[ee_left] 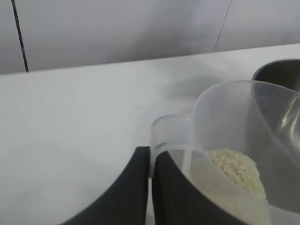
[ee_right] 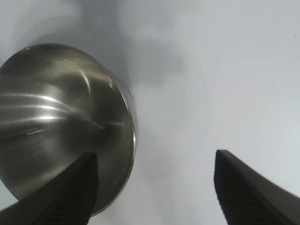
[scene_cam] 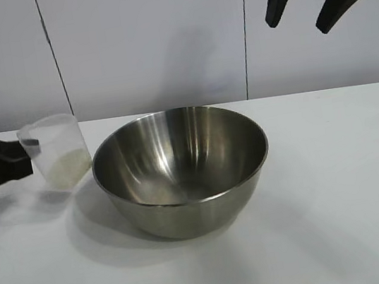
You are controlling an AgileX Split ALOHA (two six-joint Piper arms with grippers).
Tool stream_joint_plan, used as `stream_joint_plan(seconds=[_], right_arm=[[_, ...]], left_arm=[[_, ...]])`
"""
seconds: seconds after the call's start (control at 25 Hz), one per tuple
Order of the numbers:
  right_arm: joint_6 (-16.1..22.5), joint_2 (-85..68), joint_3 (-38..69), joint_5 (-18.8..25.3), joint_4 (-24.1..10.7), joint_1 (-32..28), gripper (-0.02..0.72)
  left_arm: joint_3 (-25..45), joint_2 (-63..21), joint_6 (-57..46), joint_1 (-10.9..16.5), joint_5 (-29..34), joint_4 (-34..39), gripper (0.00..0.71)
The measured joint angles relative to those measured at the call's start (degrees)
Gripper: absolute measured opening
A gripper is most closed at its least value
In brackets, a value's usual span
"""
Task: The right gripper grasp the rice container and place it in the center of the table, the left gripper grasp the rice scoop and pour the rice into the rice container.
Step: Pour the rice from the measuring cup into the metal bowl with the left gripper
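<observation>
The steel rice container (scene_cam: 183, 168) stands upright and empty in the middle of the white table (scene_cam: 340, 198). The translucent rice scoop (scene_cam: 55, 151) is just left of it, tilted a little, with a pale heap of rice (scene_cam: 70, 163) inside. My left gripper (scene_cam: 23, 154) is shut on the scoop's short handle at the left edge. In the left wrist view the fingers (ee_left: 136, 187) pinch the handle (ee_left: 161, 136) and the rice (ee_left: 239, 171) lies in the cup. My right gripper (scene_cam: 294, 20) hangs open and empty high above the table at the upper right; its wrist view shows the container (ee_right: 56, 122) below.
A white panelled wall (scene_cam: 153, 40) stands behind the table. Bare tabletop lies right of and in front of the container.
</observation>
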Motion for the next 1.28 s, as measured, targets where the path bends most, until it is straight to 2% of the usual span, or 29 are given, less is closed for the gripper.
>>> stream_joint_plan(seconds=[0.2,0.28,0.44,0.6,0.72,0.84,1.04,1.16,1.28], right_arm=[[0.0,0.0,0.0,-0.12,0.0,0.0,0.484],[0.0,0.0,0.0,-0.25,0.0,0.0,0.484],[0.0,0.0,0.0,-0.32,0.0,0.0,0.484],[0.0,0.0,0.0,-0.37,0.0,0.0,0.484],[-0.14,0.0,0.0,-0.48,0.0,0.0,0.484],[-0.18,0.0,0.0,-0.8,0.0,0.0,0.484],[-0.18,0.0,0.0,-1.51,0.0,0.0,0.484],[-0.18,0.0,0.0,-1.51,0.0,0.0,0.484],[-0.18,0.0,0.0,-1.62,0.0,0.0,0.484]], left_arm=[[0.11,-12.92,0.05,-0.31,8.11,4.71,0.009],[0.11,-17.61,-0.44,-2.04,12.48,5.07,0.009],[-2.62,-22.94,-0.5,-10.76,23.19,5.41,0.009],[-7.77,-22.3,1.38,-19.98,31.68,2.0,0.009],[-11.7,-19.91,7.79,-24.79,36.88,-2.74,0.009],[-13.72,-16.42,19.54,-28.33,39.47,-10.49,0.009],[-14.51,-12.09,51.18,-32.73,39.27,-33.58,0.009],[-14.51,-11.62,73.68,-35.0,35.02,-49.19,0.009],[-14.55,-11.55,95.98,-37.64,28.99,-58.96,0.009]])
